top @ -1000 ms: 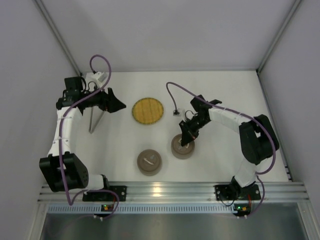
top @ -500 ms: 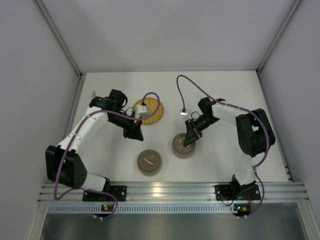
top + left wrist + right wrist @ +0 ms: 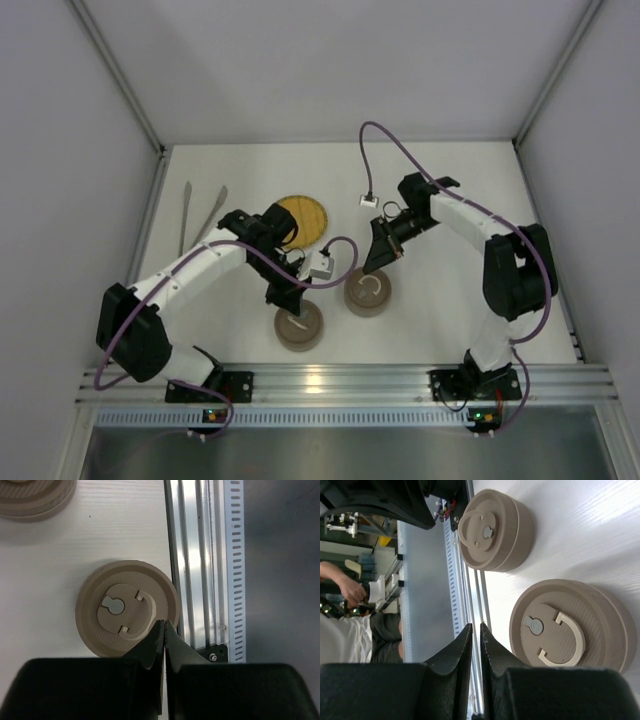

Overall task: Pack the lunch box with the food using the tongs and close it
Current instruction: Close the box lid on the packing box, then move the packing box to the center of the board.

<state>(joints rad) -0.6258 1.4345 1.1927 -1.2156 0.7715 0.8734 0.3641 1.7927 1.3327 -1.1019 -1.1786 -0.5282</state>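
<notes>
Shift: leaves slim silver-grey metal tongs [image 3: 185, 215] lying unheld at far left, parks left gripper [image 3: 164, 625], pressed together and empty, over round tan lidded box [image 3: 125, 610], right gripper [image 3: 475, 626] nearly closed, empty, by twin tan box [image 3: 570, 630], so no tool in hand for packing.

Tally on the surface [image 3: 450, 180]: two containers, one plate, one pair of tongs, two end effectors.
One tan container [image 3: 299, 327] lies at the tips of the left end effector [image 3: 284, 297], and a second tan container [image 3: 368, 293] just below the right end effector [image 3: 378, 256]. One yellow woven plate [image 3: 303, 214] lies behind the left one, and one pair of tongs [image 3: 185, 215] well off to its left.
</notes>
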